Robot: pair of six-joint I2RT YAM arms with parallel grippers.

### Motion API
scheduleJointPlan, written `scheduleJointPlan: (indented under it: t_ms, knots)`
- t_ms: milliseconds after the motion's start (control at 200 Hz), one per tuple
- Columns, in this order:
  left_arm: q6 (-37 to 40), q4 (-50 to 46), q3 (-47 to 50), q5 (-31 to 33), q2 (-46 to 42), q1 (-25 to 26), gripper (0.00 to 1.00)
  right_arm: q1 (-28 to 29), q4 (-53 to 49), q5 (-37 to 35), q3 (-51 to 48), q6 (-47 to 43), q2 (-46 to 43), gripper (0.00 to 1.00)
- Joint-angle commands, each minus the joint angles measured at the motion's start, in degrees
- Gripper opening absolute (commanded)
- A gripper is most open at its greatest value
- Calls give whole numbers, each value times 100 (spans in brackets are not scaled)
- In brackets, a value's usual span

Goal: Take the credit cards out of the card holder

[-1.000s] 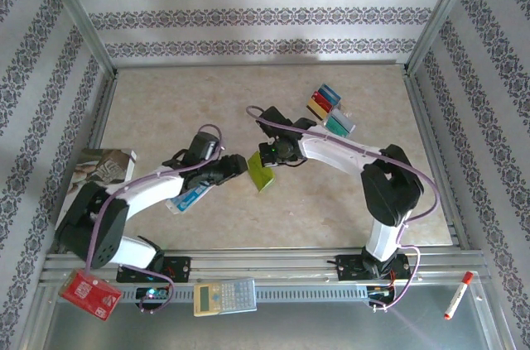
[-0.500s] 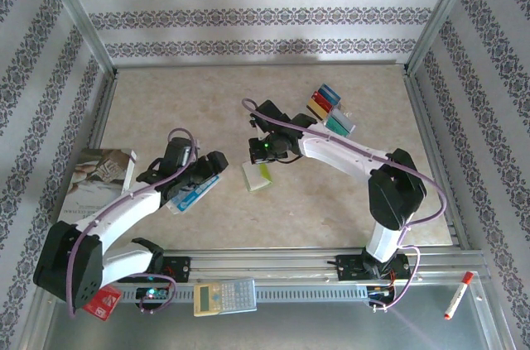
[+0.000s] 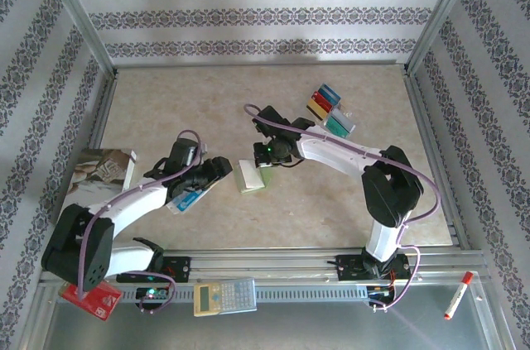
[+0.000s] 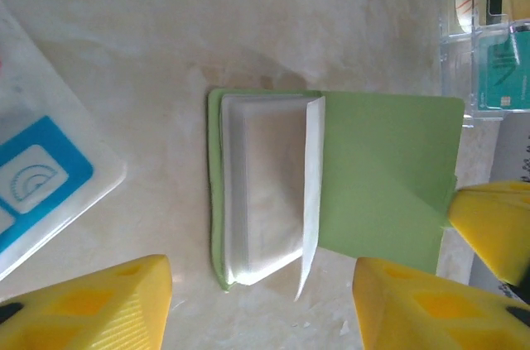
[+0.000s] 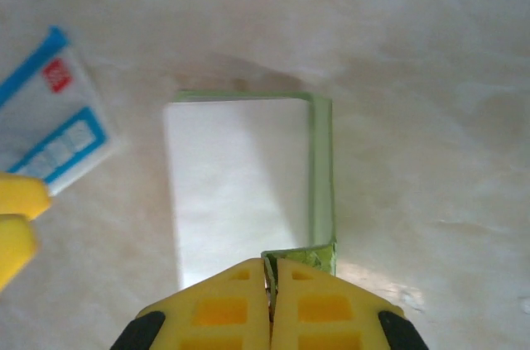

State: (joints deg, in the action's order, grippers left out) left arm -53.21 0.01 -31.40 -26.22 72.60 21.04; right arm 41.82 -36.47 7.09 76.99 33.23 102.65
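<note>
The right fingers are pressed tight together, pinching the thin green edge of the card holder right at their tips. How far that edge runs in between them is hidden. The left fingers stand spread wide, holding nothing, and just their yellow tips poke in at the bottom of the left wrist view, the rest cut off. Ahead of the gap between them, the card holder lies open on the tabletop. One green flap is held up at its edge by the right fingers, and the other half lies flat, showing a pale, clear pocket. Whether any card sits in that pocket is too washed out to tell. A blue-and-white packet lies near the card holder, partly cut by the frame. From above, the credit cards, red, yellow, blue and teal, are bunched together toward the far right, well apart from the card holder. They sit in a clear tray whose walls are hard to make out.
</note>
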Motion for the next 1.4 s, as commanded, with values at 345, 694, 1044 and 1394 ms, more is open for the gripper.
scheduleJointPlan:
  t_ms: [345, 694, 1044, 1394]
  knots:
    - [-172, 894, -523, -654, 1184, 413, 54, -401, 189, -386, -667, 27, 52, 4]
    - [-352, 1517, -1078, -1056, 2174, 652, 54, -583, 462, -262, -986, 43, 42, 4]
    - [-437, 1640, -1817, -1072, 2934, 968, 51, -778, 884, 11, -1346, 216, -235, 17]
    - [-459, 1528, -2172, -940, 3359, 1094, 46, -1452, 989, -458, -1920, 175, -1341, 33]
